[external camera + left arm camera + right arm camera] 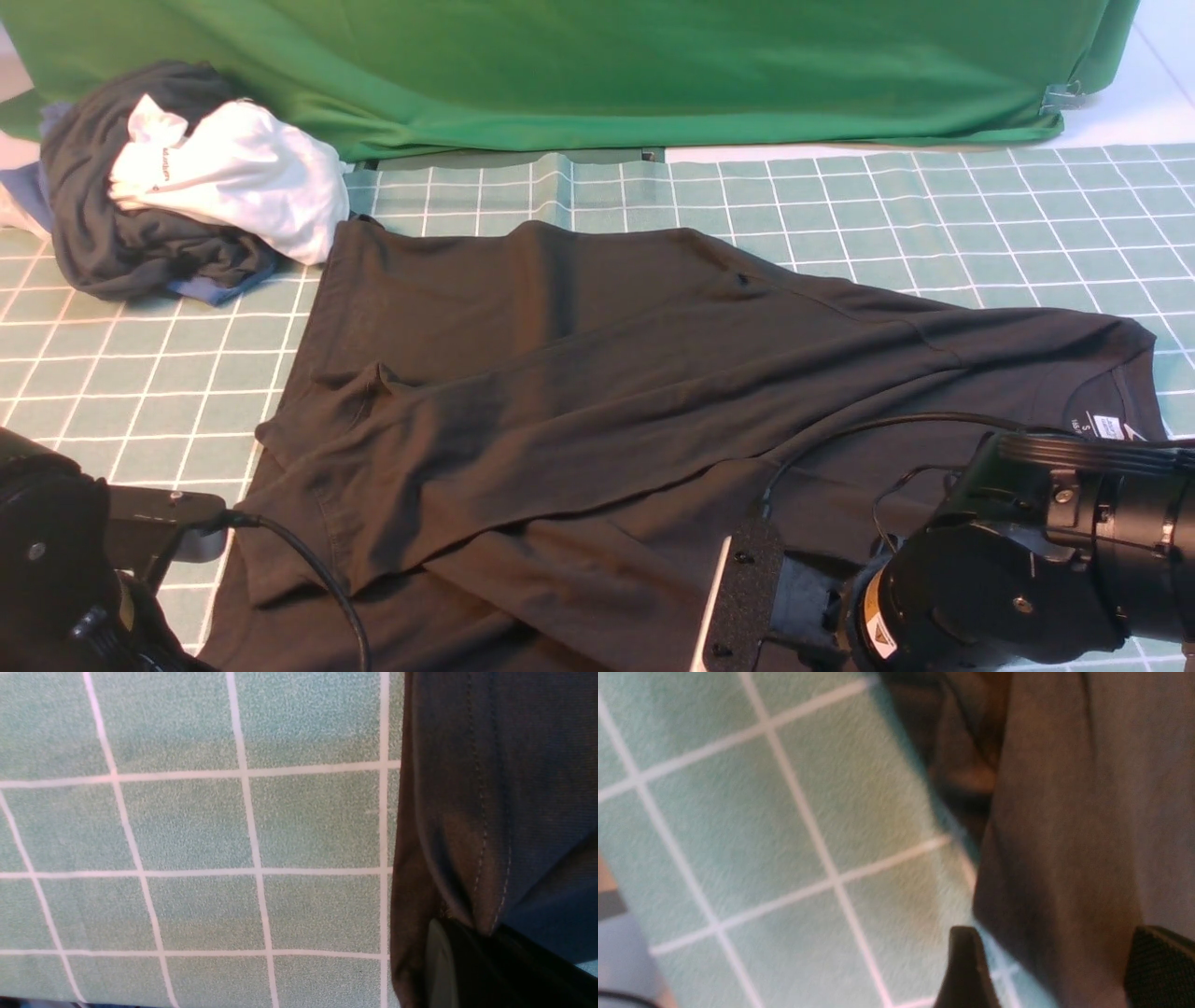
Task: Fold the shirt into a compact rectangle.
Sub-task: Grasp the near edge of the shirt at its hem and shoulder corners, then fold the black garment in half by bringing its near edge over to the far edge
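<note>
The black shirt (pixel 607 392) lies spread and creased on the grid mat, with its collar and white neck label (pixel 1108 427) at the right. A flap of it is folded diagonally across the body. In the left wrist view my left gripper (pixel 469 933) is shut on the stitched edge of the shirt (pixel 490 788), right beside the bare mat. My right gripper (pixel 1057 938) is open, one finger (pixel 966 961) over the mat and the other over cloth, so the edge of the shirt (pixel 1064 812) lies between them. The right arm (pixel 1027 560) hangs low over the shirt's near right part.
A white garment (pixel 233 177) sits on a dark grey and blue bundle (pixel 121 233) at the far left. Green cloth (pixel 597 65) hangs along the back. The teal grid mat (pixel 140 373) covers the table. A black cable (pixel 308 569) trails from the left arm over the shirt.
</note>
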{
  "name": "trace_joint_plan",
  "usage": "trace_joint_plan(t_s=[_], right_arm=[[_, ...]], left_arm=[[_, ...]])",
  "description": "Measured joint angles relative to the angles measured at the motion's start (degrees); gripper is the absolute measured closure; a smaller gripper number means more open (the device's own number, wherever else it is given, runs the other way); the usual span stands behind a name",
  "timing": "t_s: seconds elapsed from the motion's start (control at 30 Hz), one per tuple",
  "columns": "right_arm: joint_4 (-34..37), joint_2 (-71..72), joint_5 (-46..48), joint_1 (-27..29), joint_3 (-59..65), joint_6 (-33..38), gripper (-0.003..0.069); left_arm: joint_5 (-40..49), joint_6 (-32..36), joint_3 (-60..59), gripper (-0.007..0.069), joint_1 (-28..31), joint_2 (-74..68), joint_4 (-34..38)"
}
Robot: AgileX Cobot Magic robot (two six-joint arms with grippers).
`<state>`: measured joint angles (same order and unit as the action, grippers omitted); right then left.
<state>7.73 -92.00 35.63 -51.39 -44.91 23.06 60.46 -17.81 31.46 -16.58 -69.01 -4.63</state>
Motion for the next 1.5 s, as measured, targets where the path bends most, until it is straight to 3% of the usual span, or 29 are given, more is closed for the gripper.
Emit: trace_joint_plan(t_s=[0.1, 0.23, 0.33, 0.67, 0.93, 1.13, 1.27, 1.5], right_arm=[[-0.21, -1.25, -1.07, 0.00, 0.00, 1.55, 0.0291], [-0.50, -1.65, -0.46, 0.00, 0.00, 2.17, 0.0524], [-0.54, -0.48, 2.36, 0.00, 0.00, 1.94, 0.0608], [0.21, 3.06, 15.05, 0.00, 0.00, -1.20, 0.0608], [-0.73, 3.06, 17.21, 0.00, -0.54, -1.57, 0.0608], [-6.26, 4.80, 18.21, 0.00, -3.08, -2.02, 0.0608], [-14.24, 6.72, 18.71, 0.33, -6.52, -4.60, 0.0608], [-16.03, 6.93, 16.31, 7.03, -13.00, -1.70, 0.0608]], left_arm=[[-0.27, 0.31, 0.00, 0.0613, 0.00, 0.00, -0.28], [-0.50, 0.38, -0.05, 0.0613, 0.00, 0.00, -0.64], [-0.43, 0.28, -0.05, 0.0613, 0.00, 0.06, -0.64], [1.82, 0.23, -0.05, 0.0613, 0.00, 2.83, 2.64], [2.51, -0.14, 3.76, 0.0613, 0.00, 7.31, 4.63], [2.36, -1.89, 12.62, 0.0613, 0.00, 5.79, 2.08], [1.82, -2.38, 20.30, 0.0613, 0.00, 0.85, 1.09], [0.40, -2.56, 29.11, 0.0613, 0.00, -7.50, -1.14]])
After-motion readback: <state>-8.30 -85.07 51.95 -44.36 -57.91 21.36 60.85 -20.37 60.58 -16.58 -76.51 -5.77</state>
